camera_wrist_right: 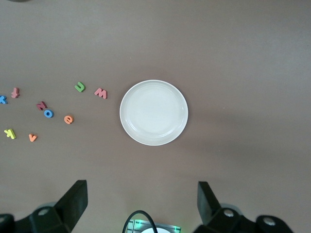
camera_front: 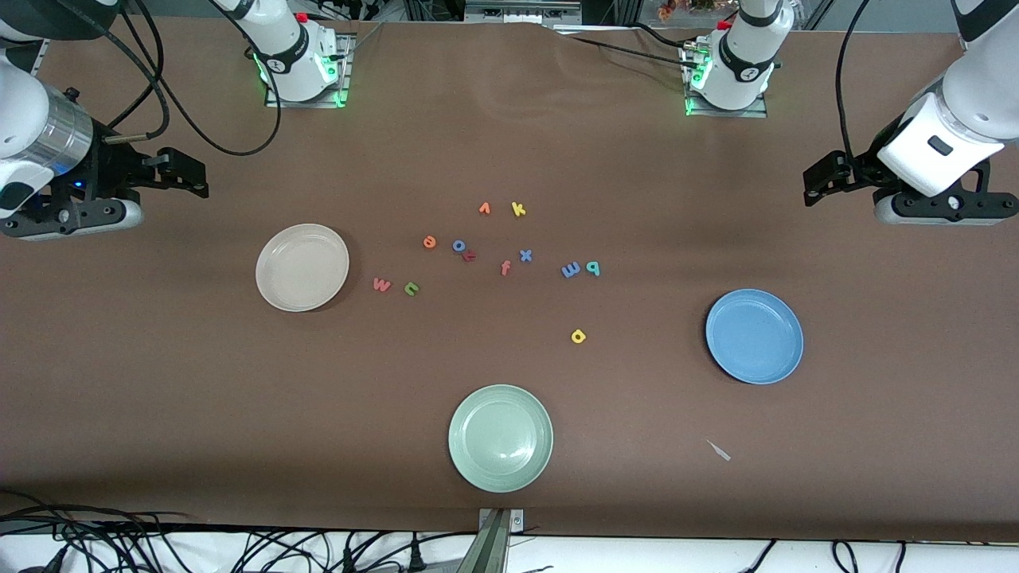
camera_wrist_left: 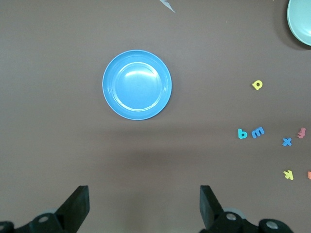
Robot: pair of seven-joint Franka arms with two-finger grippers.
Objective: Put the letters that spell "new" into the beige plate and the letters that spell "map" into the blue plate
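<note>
The beige plate (camera_front: 302, 267) (camera_wrist_right: 153, 112) lies toward the right arm's end, with the salmon w (camera_front: 382, 284) (camera_wrist_right: 100, 92) and green n (camera_front: 411, 288) (camera_wrist_right: 79, 87) beside it. The orange e (camera_front: 430, 242) (camera_wrist_right: 68, 119) sits a little farther from the camera. The blue plate (camera_front: 754, 336) (camera_wrist_left: 137, 85) lies toward the left arm's end. Blue m (camera_front: 571, 269) (camera_wrist_left: 258, 131) and teal p (camera_front: 592, 268) (camera_wrist_left: 242, 133) lie side by side; the yellow a (camera_front: 578, 336) (camera_wrist_left: 257, 85) is nearer the camera. The left gripper (camera_front: 820, 181) (camera_wrist_left: 144, 201) and right gripper (camera_front: 187, 173) (camera_wrist_right: 142, 196) hover open and hold nothing, each at its own end of the table.
A pale green plate (camera_front: 500, 438) sits near the front edge. Other letters lie mid-table: orange v (camera_front: 484, 208), yellow k (camera_front: 518, 209), blue o (camera_front: 459, 245), salmon f (camera_front: 505, 268), blue x (camera_front: 525, 255). A small pale scrap (camera_front: 719, 450) lies near the blue plate.
</note>
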